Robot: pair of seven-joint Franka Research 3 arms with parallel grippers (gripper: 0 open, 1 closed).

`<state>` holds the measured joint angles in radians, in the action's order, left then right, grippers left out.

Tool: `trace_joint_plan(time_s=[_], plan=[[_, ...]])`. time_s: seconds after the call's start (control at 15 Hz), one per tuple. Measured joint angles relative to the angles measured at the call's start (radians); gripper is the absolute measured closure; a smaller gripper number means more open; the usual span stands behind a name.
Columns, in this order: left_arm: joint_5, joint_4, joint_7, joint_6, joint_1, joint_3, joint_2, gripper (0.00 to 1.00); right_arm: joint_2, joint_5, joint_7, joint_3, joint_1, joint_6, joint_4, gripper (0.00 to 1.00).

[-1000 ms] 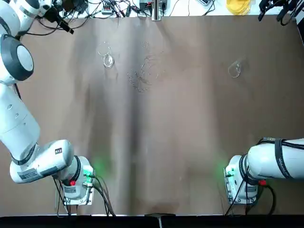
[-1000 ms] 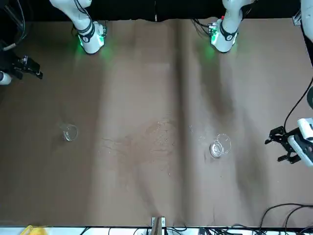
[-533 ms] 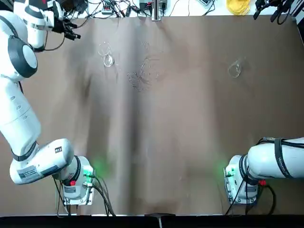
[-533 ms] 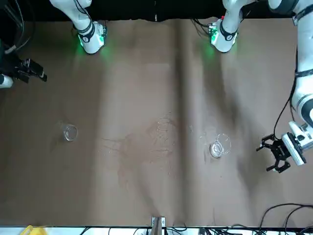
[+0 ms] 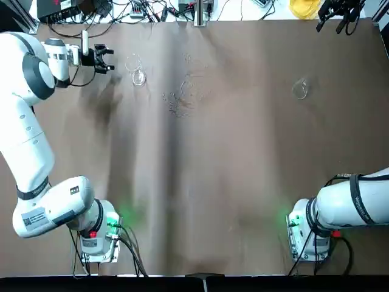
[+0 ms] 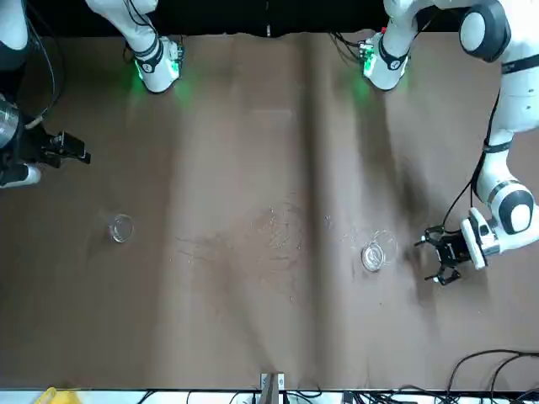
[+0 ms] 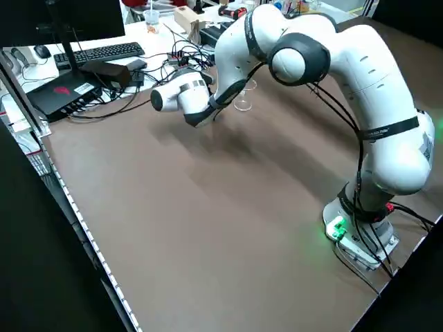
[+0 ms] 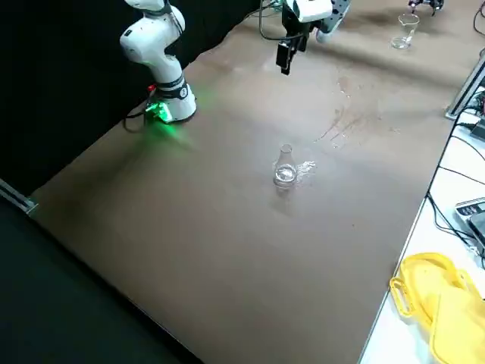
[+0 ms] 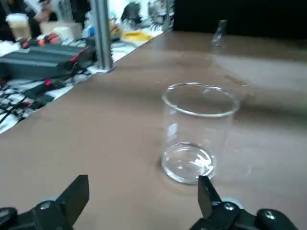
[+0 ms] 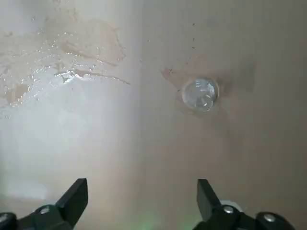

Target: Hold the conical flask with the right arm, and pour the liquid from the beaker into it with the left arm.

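Observation:
The clear beaker stands upright at the far left of the table, also seen in the front view as the beaker and close up in the left wrist view as the beaker. My left gripper is low and level, open, just left of the beaker without touching it; the left gripper holds nothing. The conical flask stands at the far right, alone. My right gripper hangs high near the far right corner, open and empty. Its wrist view looks down on the flask.
A wet, streaked patch lies on the brown table between the two vessels. Cables, a metal post and a yellow object line the far edge. A keyboard and electronics sit beyond the table on the left side.
My left gripper has swung from the far left corner down to beside the beaker. The right gripper has drifted a little inward. Neither vessel has moved.

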<state>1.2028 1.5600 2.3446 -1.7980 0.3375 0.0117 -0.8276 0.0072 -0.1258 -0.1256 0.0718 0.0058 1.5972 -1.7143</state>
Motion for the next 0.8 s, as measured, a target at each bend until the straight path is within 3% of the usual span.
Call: trace_joint_plan(time_s=[0.4, 0.8], plan=[[0.051, -0.027, 0.175, 0.143, -0.006, 0.013, -0.086, 0.00, 0.060, -0.002, -0.181, 0.000, -0.001, 0.030, 0.001, 0.00], [0.101, -0.038, 0.232, 0.163, -0.031, 0.021, -0.130, 0.00, 0.124, -0.002, -0.297, 0.001, -0.017, 0.067, 0.001, 0.00]])
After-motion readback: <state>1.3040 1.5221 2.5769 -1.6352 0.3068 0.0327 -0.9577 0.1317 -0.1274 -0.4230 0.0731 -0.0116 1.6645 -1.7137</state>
